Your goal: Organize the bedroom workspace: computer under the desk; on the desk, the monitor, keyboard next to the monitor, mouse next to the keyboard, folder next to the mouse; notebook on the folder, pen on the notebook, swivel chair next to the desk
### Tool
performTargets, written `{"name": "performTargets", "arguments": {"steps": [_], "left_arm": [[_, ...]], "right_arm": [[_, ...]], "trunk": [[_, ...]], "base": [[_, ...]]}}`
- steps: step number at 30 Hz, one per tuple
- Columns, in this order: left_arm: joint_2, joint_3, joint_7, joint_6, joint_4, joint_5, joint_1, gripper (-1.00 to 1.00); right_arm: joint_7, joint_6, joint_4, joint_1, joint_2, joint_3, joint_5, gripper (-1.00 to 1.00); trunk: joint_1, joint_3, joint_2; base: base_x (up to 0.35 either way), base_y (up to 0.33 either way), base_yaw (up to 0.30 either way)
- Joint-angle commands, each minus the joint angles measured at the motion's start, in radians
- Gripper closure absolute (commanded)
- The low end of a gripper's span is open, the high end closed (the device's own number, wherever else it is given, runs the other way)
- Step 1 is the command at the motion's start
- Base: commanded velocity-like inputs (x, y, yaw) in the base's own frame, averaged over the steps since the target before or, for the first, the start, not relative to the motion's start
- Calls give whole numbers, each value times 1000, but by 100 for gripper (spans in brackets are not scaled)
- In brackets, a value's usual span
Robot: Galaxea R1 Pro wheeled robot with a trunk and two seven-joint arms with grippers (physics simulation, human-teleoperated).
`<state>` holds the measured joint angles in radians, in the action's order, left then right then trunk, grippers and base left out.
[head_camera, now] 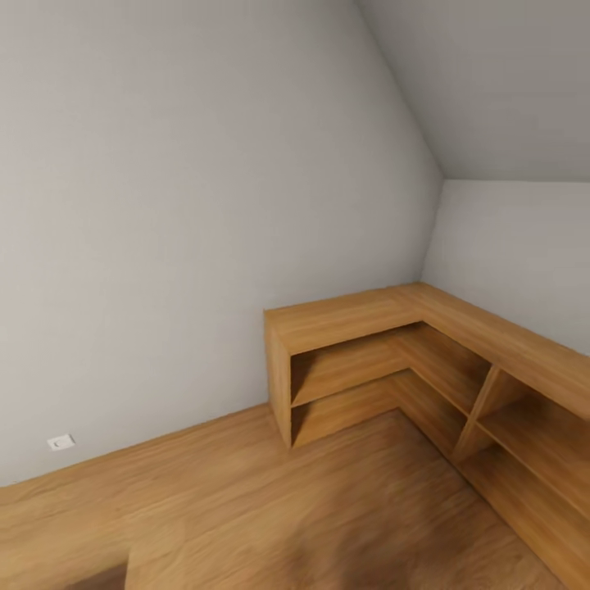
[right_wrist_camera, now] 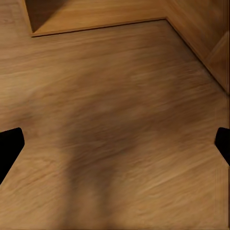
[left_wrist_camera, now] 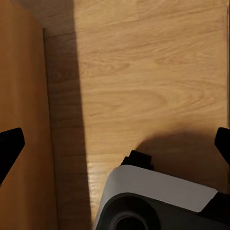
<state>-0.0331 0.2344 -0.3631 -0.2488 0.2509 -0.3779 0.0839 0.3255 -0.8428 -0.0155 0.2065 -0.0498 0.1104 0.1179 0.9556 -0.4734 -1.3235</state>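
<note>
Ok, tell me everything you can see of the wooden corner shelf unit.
The wooden corner shelf unit is a low L-shaped piece in warm oak-looking wood. It stands on the wood floor, tucked into the corner against the pale grey walls under the sloped ceiling. One short run faces the camera and a longer run goes along the right wall. Each run has open compartments split by a mid shelf, with upright dividers on the long side. The visible compartments and top look bare.
</note>
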Motion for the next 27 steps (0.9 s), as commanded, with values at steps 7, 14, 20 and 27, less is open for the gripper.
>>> {"name": "performTargets", "arguments": {"steps": [7, 14, 20, 27], "left_arm": [[4, 7, -2, -41, -12, -21, 0, -100], [3, 7, -2, -44, -13, -22, 0, -100], [2, 7, -2, -43, -13, -22, 0, -100], [1, 8, -2, -43, -14, -22, 0, -100]], "right_arm": [[10, 0, -1, 2, 1, 5, 8, -100], [10, 0, -1, 1, 1, 5, 8, -100], [10, 0, -2, 1, 1, 6, 8, -100], [10, 0, -3, 1, 1, 6, 8, -100]], "trunk": [[0, -1, 0], [0, -1, 0], [0, -1, 0], [0, -1, 0]], "base": [[303, 0, -267], [319, 0, -267], [321, 0, -267], [295, 0, -268]]}}
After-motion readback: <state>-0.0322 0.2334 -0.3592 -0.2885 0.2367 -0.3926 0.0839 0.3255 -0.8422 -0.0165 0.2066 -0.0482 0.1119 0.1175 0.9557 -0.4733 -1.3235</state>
